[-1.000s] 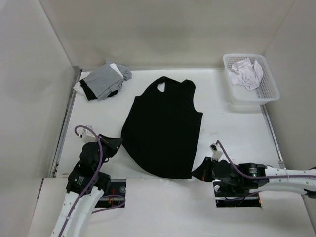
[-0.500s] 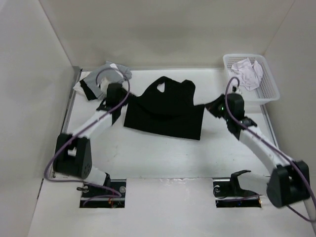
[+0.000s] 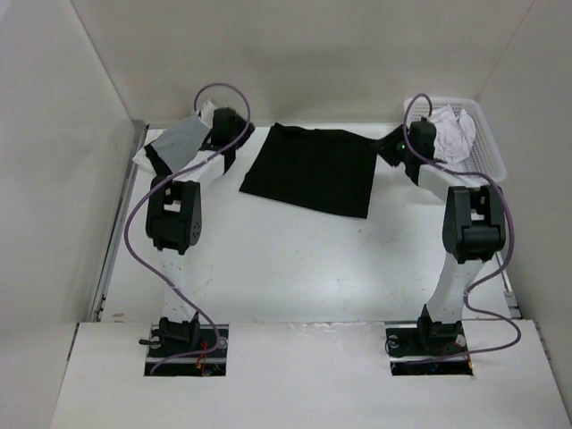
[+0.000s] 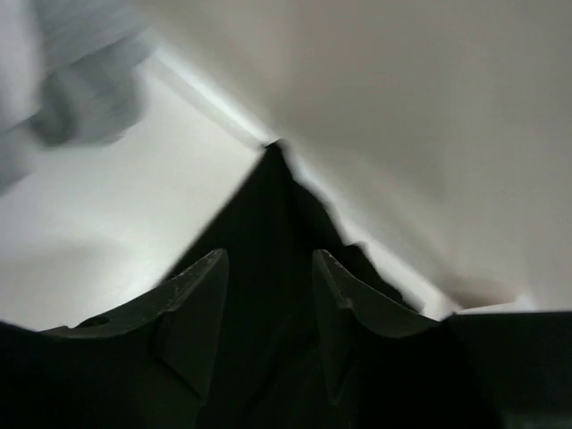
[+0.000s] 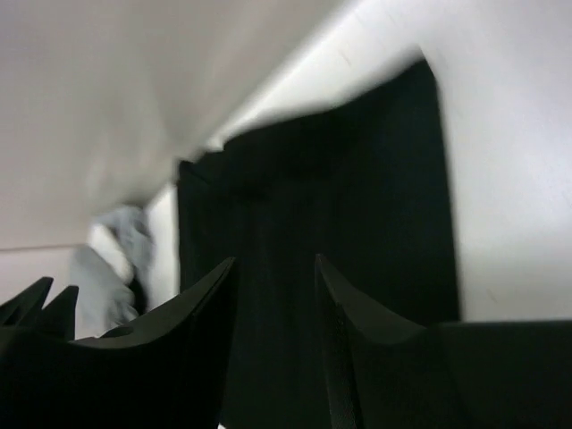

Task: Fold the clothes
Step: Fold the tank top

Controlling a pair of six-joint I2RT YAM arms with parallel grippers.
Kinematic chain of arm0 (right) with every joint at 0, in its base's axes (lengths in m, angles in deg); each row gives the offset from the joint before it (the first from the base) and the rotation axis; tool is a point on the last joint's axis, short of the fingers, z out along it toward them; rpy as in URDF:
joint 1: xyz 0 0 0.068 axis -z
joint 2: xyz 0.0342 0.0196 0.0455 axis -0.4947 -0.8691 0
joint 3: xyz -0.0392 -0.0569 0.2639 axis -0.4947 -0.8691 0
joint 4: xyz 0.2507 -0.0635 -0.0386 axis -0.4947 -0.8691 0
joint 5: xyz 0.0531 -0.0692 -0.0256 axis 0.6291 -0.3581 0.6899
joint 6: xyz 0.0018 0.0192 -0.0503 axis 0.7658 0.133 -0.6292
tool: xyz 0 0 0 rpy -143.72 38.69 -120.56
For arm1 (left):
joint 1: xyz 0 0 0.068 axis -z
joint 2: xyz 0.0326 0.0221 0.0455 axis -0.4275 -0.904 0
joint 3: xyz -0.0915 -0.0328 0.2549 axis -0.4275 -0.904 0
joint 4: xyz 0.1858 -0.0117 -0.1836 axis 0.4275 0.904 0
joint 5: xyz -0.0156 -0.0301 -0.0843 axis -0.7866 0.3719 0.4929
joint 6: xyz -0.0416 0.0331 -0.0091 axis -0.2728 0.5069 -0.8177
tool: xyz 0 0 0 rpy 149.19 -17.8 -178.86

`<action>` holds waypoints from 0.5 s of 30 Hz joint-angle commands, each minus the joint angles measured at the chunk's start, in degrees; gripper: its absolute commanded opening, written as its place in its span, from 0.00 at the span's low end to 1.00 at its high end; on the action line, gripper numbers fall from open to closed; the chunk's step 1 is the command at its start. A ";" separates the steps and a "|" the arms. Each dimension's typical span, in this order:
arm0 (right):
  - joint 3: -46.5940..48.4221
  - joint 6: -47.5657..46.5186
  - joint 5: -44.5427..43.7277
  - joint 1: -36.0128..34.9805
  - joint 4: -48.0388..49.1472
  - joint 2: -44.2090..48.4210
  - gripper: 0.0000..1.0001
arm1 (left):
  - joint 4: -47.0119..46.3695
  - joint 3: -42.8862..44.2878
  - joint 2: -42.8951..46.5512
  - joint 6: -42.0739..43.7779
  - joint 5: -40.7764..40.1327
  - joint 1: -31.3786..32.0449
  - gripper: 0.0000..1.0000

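Left claw [image 4: 268,256] near pile [image 3: 181,143], right claw [image 5: 275,260] near basket [image 3: 488,166], gape seemingly empty beside clothes [image 3: 313,170].

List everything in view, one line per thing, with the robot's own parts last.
black garment: one, black, far middle of the table, lying flat as a rough rectangle
grey-and-white pile of clothes: one pile, grey and white with some black, far left corner
basket: one, white, far right corner
rumpled cloth: one, white, inside the basket
table: one, white, under everything
left arm: one, black and white, stretched to the garment's left edge
right arm: one, black and white, stretched to the garment's right edge
left gripper: one, black, open, at the garment's far left corner
right gripper: one, black, open, at the garment's far right corner
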 commanded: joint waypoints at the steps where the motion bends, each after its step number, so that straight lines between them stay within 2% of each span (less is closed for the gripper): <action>1: -9.56 -1.24 -0.53 -3.17 4.61 9.03 0.42 | -6.32 -16.67 13.10 -0.04 -2.26 -0.43 0.39; 4: -20.92 -2.38 -3.96 -7.04 8.31 17.48 0.24 | -13.90 -35.77 22.16 -1.52 -4.99 0.36 0.37; 6: -28.99 -2.47 -5.72 -9.76 10.16 23.53 0.05 | -15.58 -43.17 24.72 -3.10 -4.13 0.36 0.37; 7: -31.38 -2.39 -6.34 -10.55 10.77 25.39 0.02 | -16.20 -45.72 25.08 -3.46 -3.08 0.36 0.37; 10: -39.03 -2.30 -8.01 -12.58 12.27 31.02 0.03 | -16.90 -48.47 23.69 -4.16 0.79 -0.25 0.40; 15: -46.68 -2.04 -9.24 -14.16 13.85 34.72 0.25 | -19.37 -45.76 17.72 -5.31 4.66 -0.61 0.43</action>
